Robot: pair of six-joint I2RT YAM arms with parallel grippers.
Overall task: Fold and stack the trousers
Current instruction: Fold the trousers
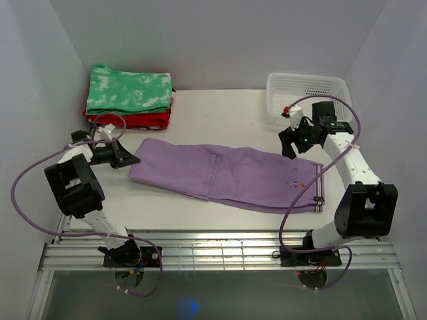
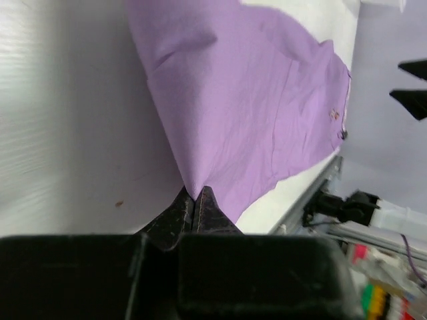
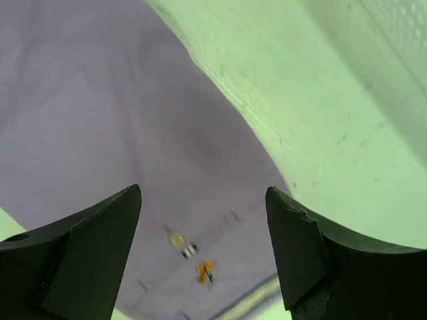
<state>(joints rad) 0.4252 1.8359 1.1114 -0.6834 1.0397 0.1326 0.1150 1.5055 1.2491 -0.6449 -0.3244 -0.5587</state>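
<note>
Down below my right jaws, on the lavender cloth, there's a small pale button with an orange speck just past it. Both are too blurred for me to tell whether either carries lettering.

My right jaws are spread wide, both tips in the air, touching nothing. The waist end of the trousers lies under the gap between them, and bare surface shows off to the outer side. A white mesh basket sits just beyond these jaws, on the far side, not touching them.

Over to my left jaws: pressed tight together, raised a little above the surface, pinching a corner of the trousers' leg end right at the tips. The cloth is drawn up into a little peak where I grip it, then fans out flat ahead of me.

So the trousers lie stretched across the surface between my two sets of jaws, with the leg end in the left and the waist end beneath the right.

Behind my left jaws, near but apart from the trousers, a green-and-white mottled garment rests folded on top of a red folded garment.
</note>
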